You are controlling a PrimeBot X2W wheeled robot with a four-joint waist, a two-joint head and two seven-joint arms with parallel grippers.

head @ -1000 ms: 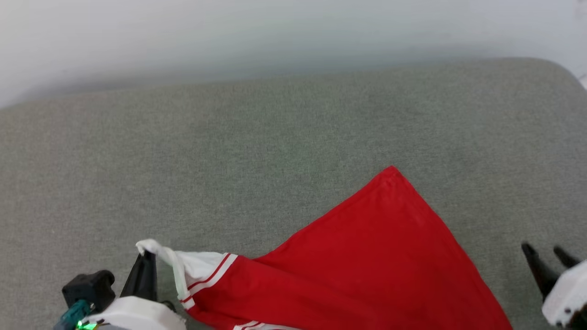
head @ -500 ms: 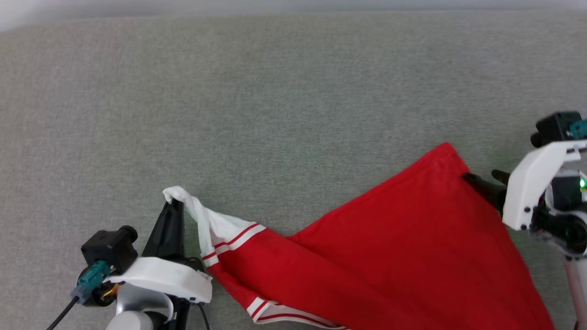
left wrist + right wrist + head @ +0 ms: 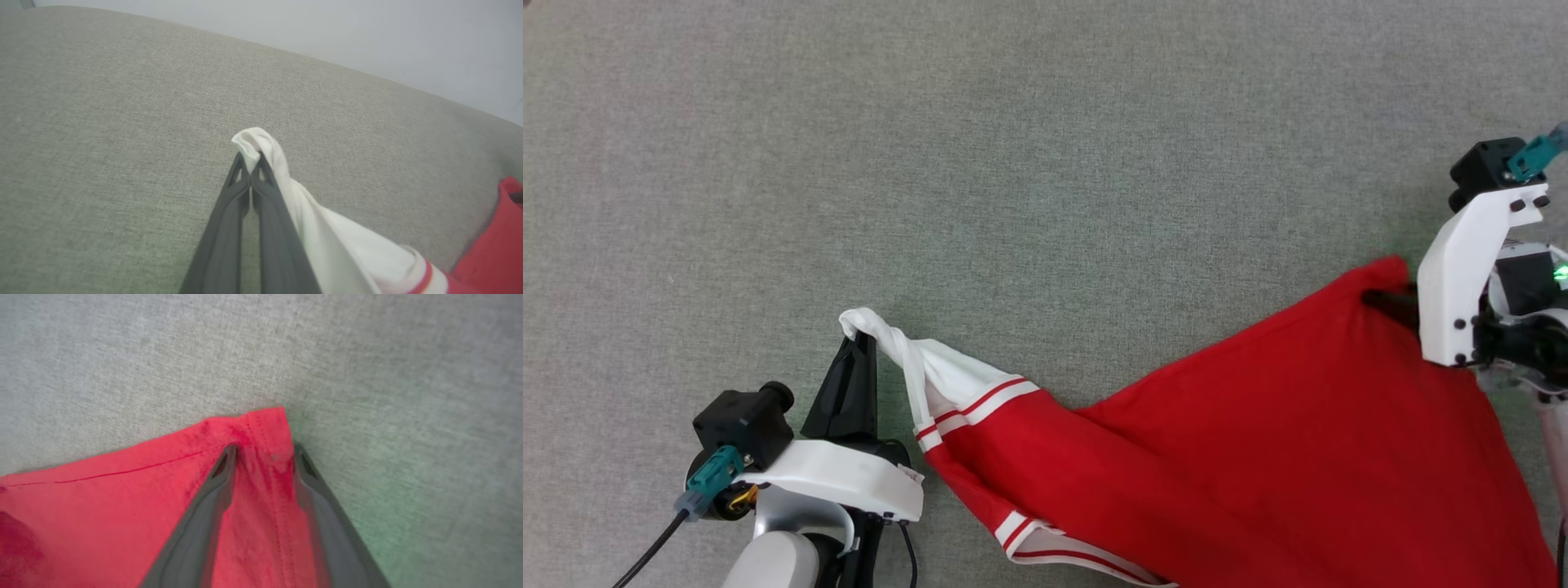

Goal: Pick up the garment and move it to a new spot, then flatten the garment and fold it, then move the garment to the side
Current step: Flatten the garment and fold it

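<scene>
left pincer (image 3: 250,158) clamped on garment (image 3: 1258,457); right wrist view reveals right pincer (image 3: 264,449) agape astride its corner.

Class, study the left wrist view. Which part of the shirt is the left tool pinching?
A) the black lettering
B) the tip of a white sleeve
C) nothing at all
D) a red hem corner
B: the left tool is shut on the bunched tip of the white sleeve of the garment.

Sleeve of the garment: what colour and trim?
The sleeve is white, with red-and-white striped trim; clearest in head view.
</scene>
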